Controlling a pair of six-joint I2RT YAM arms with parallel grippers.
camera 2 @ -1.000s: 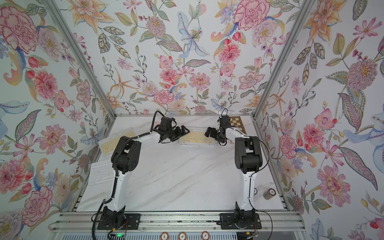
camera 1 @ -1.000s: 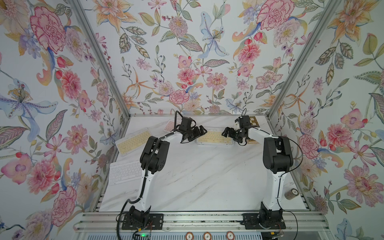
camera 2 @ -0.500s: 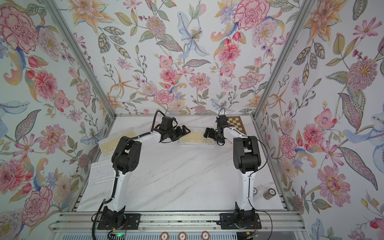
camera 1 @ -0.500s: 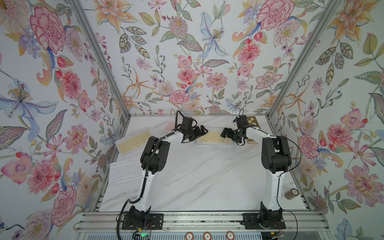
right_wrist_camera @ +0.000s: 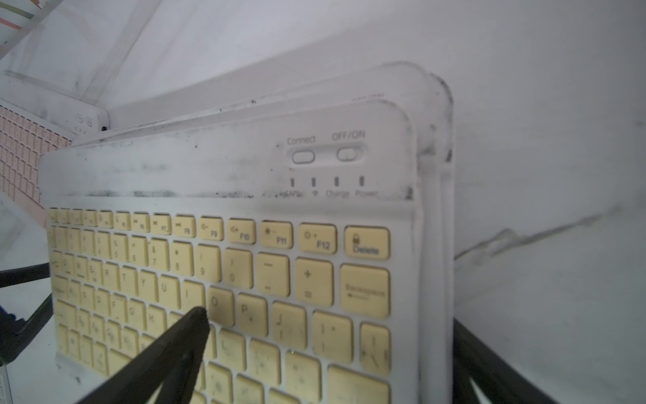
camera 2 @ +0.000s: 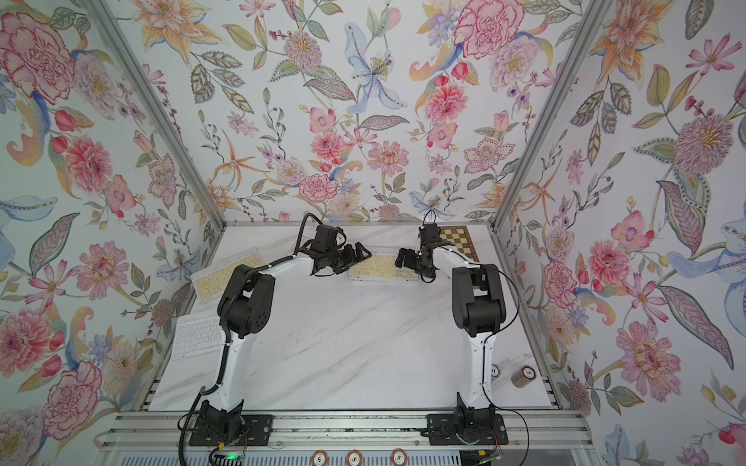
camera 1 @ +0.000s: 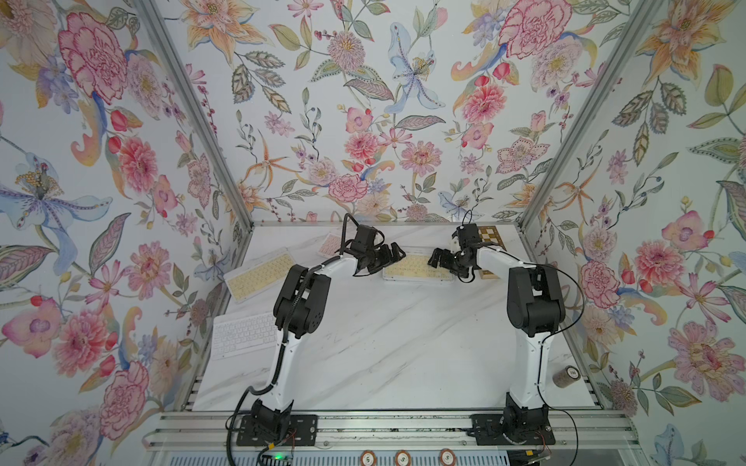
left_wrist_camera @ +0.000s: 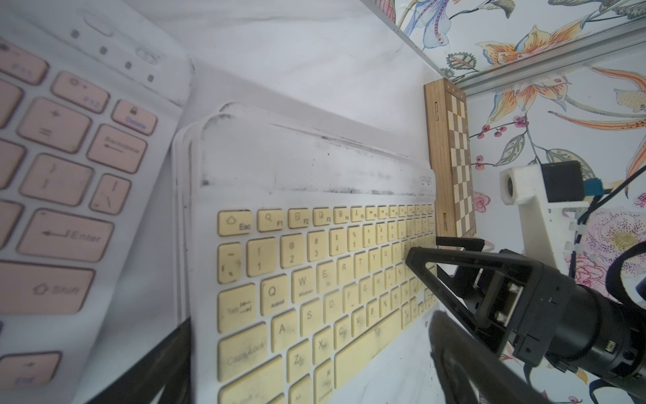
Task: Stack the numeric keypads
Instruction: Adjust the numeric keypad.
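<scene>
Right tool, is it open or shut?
Open. The right tool has fingers wide apart, one over the yellow keypad, one past its edge.

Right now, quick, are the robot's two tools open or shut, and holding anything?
Left tool: open, holding nothing, at one end of the yellow keypad stack.
Right tool: open, holding nothing, at that stack's other end.

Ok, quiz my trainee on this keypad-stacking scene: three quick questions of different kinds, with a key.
1. True or false: the chessboard lies on top of the keypad stack.
2. Which colour are the keys of the top keypad in that stack? A pink, B yellow, C mint green.
3. Fill in: the right gripper, at the stack's end, is ____.
Key: 1 false, it lies beside the stack; 2 B; 3 open.
</scene>
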